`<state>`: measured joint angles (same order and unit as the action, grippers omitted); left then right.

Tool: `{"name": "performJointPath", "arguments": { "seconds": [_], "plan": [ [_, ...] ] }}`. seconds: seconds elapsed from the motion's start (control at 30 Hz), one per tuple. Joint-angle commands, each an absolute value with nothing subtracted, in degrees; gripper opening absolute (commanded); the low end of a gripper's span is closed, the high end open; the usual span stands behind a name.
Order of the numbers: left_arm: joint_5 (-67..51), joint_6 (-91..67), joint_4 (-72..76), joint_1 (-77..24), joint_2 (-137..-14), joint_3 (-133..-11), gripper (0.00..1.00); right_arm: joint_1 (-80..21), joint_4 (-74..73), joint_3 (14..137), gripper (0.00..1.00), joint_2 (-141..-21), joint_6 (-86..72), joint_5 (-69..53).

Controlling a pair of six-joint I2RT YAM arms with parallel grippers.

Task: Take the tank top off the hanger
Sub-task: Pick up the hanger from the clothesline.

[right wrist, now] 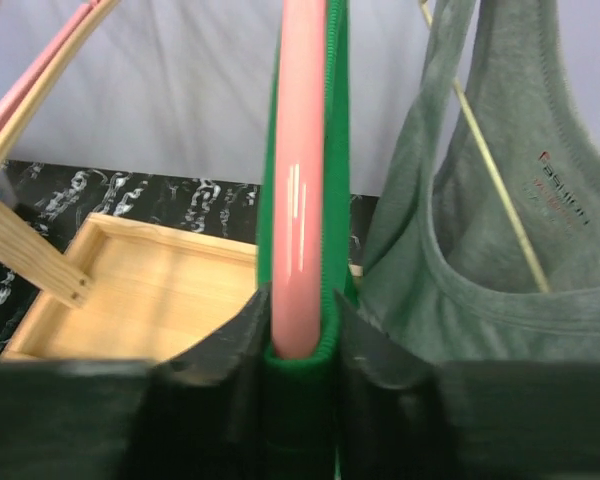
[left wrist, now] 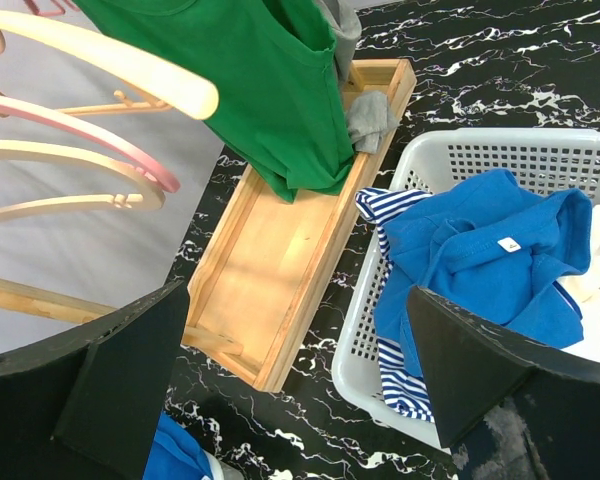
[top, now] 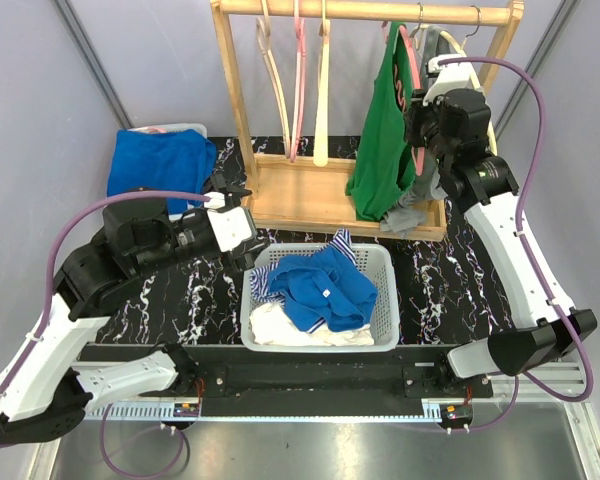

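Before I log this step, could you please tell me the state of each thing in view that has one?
Green fabric tank top: hanging on a pink plastic hanger.
Right pincer: shut on the green top's strap and hanger.
Left pincer: open, empty.
Grey fabric tank top: hanging beside the green one.
White plastic basket: holds crumpled clothes.
Three other hangers: empty.

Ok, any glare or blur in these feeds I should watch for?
Right wrist: white glare streaks on the glossy pink curved hanger; the right end effector and the green fabric tank top beside it look soft. Left wrist: white plastic mesh basket sharp, left end effector just dark featureless wedges. Top external: even light, only soft shadows.
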<state>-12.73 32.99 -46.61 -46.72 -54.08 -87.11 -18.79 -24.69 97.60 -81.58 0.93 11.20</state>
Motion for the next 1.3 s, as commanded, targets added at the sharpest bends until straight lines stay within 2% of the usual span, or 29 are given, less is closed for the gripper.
{"name": "performJointPath", "arguments": {
  "seconds": [0.0,0.1,0.2,0.67,0.83,1.27],
  "plan": [
    [-13.54,33.31,-43.86,-46.32,-53.53,-87.19,0.99,-18.63,-20.92,98.52,0.15,-79.80,0.44,9.49],
    [-13.54,33.31,-43.94,-46.23,-53.18,-86.84,0.99,-18.54,-20.13,98.88,0.04,-79.45,0.53,9.32],
    [-13.54,33.57,-43.95,-46.14,-52.91,-86.40,0.99,-18.54,-18.29,98.44,0.01,-78.49,0.70,9.67],
    [-14.24,33.93,-44.21,-45.97,-52.21,-86.13,0.99,-17.93,-14.06,105.55,0.00,-77.52,0.35,10.02],
    [-14.33,34.10,-44.30,-45.70,-52.03,-86.22,0.99,-17.93,-14.50,104.16,0.00,-75.24,-1.57,7.48],
    [-16.43,33.93,-44.65,-45.62,-52.91,-87.89,0.99,-18.02,-41.19,104.58,0.00,-58.28,-5.27,-13.79]
  ]
}}
